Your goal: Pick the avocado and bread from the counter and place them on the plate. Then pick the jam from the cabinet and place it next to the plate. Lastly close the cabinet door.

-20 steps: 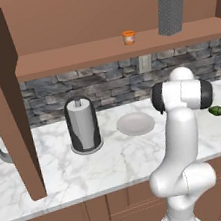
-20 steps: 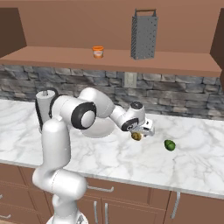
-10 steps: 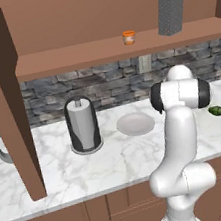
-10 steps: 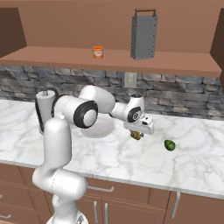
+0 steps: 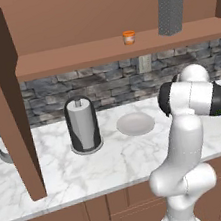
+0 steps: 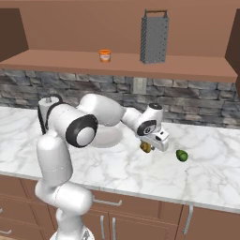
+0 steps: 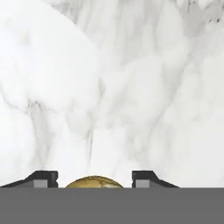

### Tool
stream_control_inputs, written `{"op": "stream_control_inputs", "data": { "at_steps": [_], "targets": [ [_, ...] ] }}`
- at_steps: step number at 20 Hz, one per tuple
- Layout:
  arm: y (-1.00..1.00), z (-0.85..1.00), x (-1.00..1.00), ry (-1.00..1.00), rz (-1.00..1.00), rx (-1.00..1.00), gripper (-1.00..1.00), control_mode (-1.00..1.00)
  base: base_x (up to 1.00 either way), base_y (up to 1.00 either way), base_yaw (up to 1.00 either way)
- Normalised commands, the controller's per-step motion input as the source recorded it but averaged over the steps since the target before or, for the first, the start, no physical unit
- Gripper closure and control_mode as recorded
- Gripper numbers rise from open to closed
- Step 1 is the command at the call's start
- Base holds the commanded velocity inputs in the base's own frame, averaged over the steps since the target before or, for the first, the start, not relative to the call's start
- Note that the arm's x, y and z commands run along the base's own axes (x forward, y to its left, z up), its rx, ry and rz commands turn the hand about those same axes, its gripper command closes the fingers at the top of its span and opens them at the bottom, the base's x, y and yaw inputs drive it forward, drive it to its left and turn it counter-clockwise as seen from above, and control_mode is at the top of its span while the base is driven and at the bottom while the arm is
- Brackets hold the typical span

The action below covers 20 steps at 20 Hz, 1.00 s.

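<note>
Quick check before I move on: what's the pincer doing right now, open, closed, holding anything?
Pincer: closed on the bread, which sits between its two fingertips; in the right base view the bread hangs just above the counter.

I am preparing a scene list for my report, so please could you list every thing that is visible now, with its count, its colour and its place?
bread: 1, yellow-brown, between the gripper's fingertips, just above the counter.
avocado: 1, dark green, on the counter to the right of the bread.
plate: 1, pale grey-white, on the counter beside the paper-towel holder.
jam: 1, orange, on the cabinet shelf.
grater: 1, grey metal, on the shelf right of the jam.
paper-towel holder: 1, dark with a white roll, on the counter.
counter: 1, white marble with grey veins.
cabinet: 1, brown wood, door open.
gripper: 1, closed on the bread.
</note>
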Motion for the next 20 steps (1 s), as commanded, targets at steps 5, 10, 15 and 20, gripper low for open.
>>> {"op": "stream_control_inputs", "data": {
  "at_steps": [5, 10, 15, 20],
  "targets": [
    [0.21, 0.44, -0.54, -0.49, -0.12, 0.0, 1.0, -1.0, 0.0, 0.0, 0.0],
    [0.61, 0.37, -0.48, -0.49, -0.1, 0.0, 1.0, -1.0, 0.0, 0.0, 0.0],
    [0.58, 0.36, -0.4, -0.22, -0.02, 0.04, 1.0, -1.0, 0.0, 0.0, 0.0],
    [0.61, 0.36, -0.02, 0.07, 0.0, 0.03, 1.0, -1.0, 0.0, 0.0, 0.0]
  ]
}}
